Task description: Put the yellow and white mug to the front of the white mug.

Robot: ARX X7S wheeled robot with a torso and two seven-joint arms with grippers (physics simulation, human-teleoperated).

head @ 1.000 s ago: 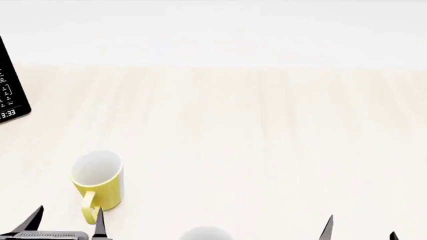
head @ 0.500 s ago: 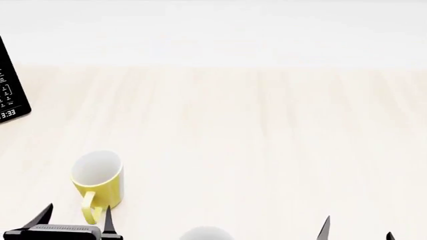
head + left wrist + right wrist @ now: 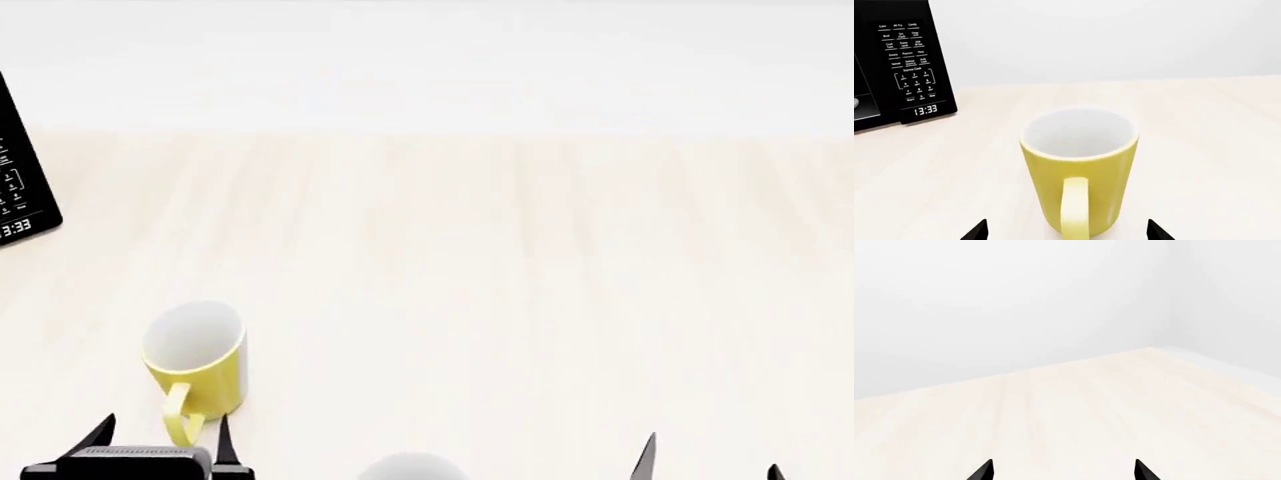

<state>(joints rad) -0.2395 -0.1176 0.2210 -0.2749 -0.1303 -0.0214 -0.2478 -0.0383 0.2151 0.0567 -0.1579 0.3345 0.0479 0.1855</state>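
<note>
The yellow and white mug (image 3: 196,358) stands upright on the pale wooden table (image 3: 507,260), its yellow handle (image 3: 178,420) pointing toward me. In the left wrist view the mug (image 3: 1081,165) fills the centre, white inside, handle facing the camera. My left gripper (image 3: 163,442) is open just short of the handle, one fingertip on each side of it, touching nothing (image 3: 1066,232). Only the rim of the white mug (image 3: 411,467) shows at the head view's bottom edge, right of the yellow mug. My right gripper (image 3: 711,462) is open and empty over bare table (image 3: 1063,472).
A black microwave with a keypad and a 13:33 clock (image 3: 20,185) stands at the far left, also seen behind the mug in the left wrist view (image 3: 904,65). A white wall runs along the table's back edge (image 3: 427,128); a wall corner shows (image 3: 1167,347).
My left gripper has moved right and forward, so its fingertips now flank the mug's handle. The right gripper has sunk slightly toward the frame's bottom. The mugs have not moved.
</note>
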